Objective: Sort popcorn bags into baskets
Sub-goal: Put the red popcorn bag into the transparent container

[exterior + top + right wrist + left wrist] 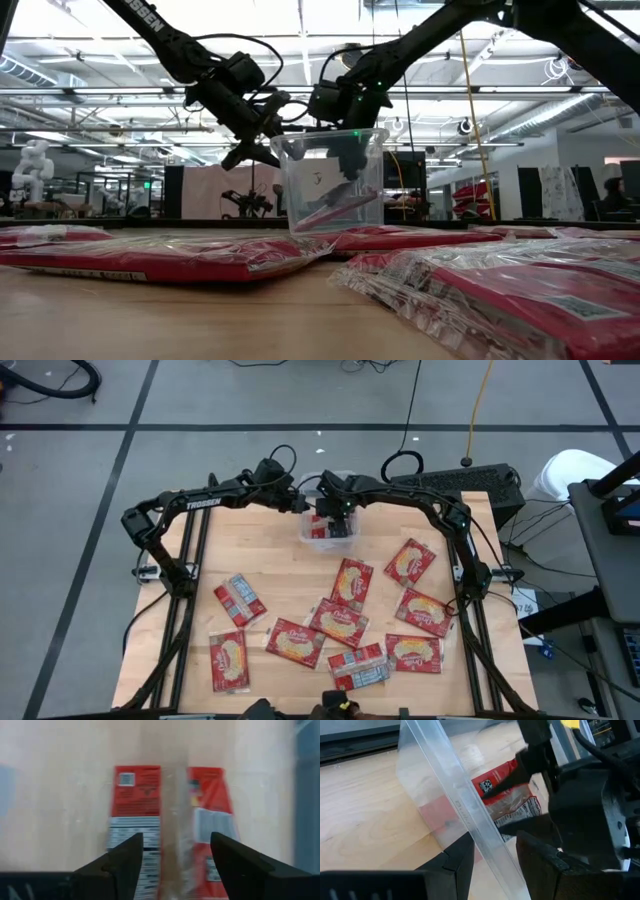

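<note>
The clear tub [325, 532] is seen at the far edge of the tabletop [275, 575], midway between the two arms. Its wall is between the left end effector's part-open fingers, one finger on each side of the clear plastic. The right end effector [175, 852] is down inside the tub with its fingers spread apart and nothing between them. A red bag [335, 208] is seen inside the tub, lying tilted, its printed back facing up in the right wrist view. The other popcorn bags [340, 622] are scattered flat over the near half of the tabletop, some overlapping, well apart from the tub.
</note>
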Robot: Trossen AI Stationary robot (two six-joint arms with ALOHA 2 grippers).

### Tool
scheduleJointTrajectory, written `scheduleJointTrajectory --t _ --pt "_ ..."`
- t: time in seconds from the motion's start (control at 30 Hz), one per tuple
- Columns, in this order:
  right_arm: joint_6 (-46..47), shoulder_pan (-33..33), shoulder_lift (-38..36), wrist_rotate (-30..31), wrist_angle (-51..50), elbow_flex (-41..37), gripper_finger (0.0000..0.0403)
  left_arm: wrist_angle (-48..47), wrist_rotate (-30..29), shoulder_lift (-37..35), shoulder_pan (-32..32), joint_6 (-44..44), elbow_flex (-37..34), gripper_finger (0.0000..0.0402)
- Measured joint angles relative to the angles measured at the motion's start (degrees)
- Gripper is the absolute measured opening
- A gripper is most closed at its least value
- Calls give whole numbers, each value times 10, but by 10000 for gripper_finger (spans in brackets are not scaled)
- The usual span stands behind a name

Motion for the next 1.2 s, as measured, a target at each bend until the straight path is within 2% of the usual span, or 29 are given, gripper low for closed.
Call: scheduleJointTrajectory --t 0.1,0.2,0.33,0.43,0.57,0.63,1.2 --pt "-2 0 0 0 3 -5 218 0 0 0 0 0 0 149" --pt "-11 3 0 25 62 -36 216 0 1 0 0 -1 0 149" --pt "-17 4 0 28 74 -50 186 1 1 0 0 -4 0 149" --pt "-17 4 0 29 87 -63 136 2 2 0 0 -10 1 149" --pt "-18 4 0 27 90 -65 36 4 2 0 0 -11 1 149" --pt "-17 4 0 27 93 -65 11 6 2 0 0 -12 1 149" --pt "11 -2 -45 18 112 -65 0 14 3 0 1 -12 1 149"
